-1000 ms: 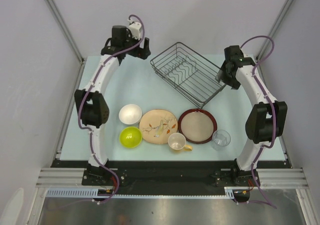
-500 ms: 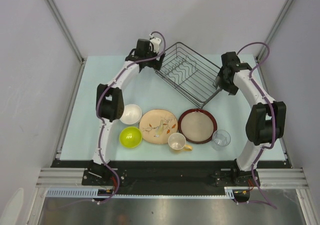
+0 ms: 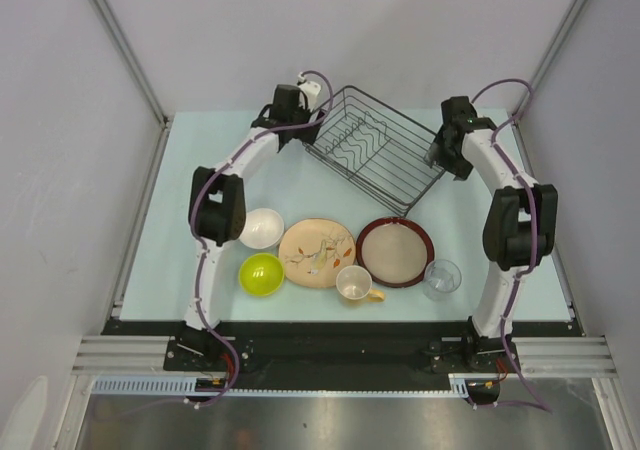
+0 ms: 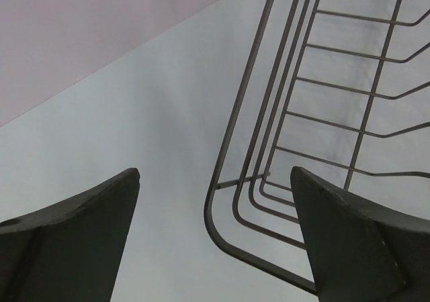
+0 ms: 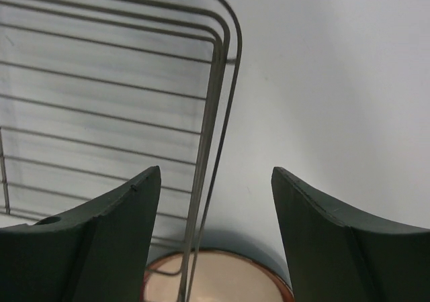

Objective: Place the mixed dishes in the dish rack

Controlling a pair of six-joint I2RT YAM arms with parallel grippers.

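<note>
The black wire dish rack (image 3: pixel 375 148) stands at the back middle, with nothing in it. My left gripper (image 3: pixel 305 128) is open at its left corner; in the left wrist view the rack's corner (image 4: pixel 207 215) lies between the fingers of that gripper (image 4: pixel 215 181). My right gripper (image 3: pixel 441 160) is open at its right corner; the rack's rim wires (image 5: pixel 202 152) run between the fingers of that gripper (image 5: pixel 216 174). In a row near the front lie the white bowl (image 3: pixel 260 228), lime-green bowl (image 3: pixel 261 274), leaf-patterned plate (image 3: pixel 317 253), cream cup (image 3: pixel 353 283), red-rimmed plate (image 3: pixel 395 252) and clear glass (image 3: pixel 441 278).
The red-rimmed plate (image 5: pixel 215 278) shows just below the rack's near edge in the right wrist view. Grey walls close the table's back and sides. The arm bases stand at the front edge.
My left arm has swung right from the back left to the rack's left corner. My right gripper has come down a little at the rack's right corner. The dishes have not moved.
</note>
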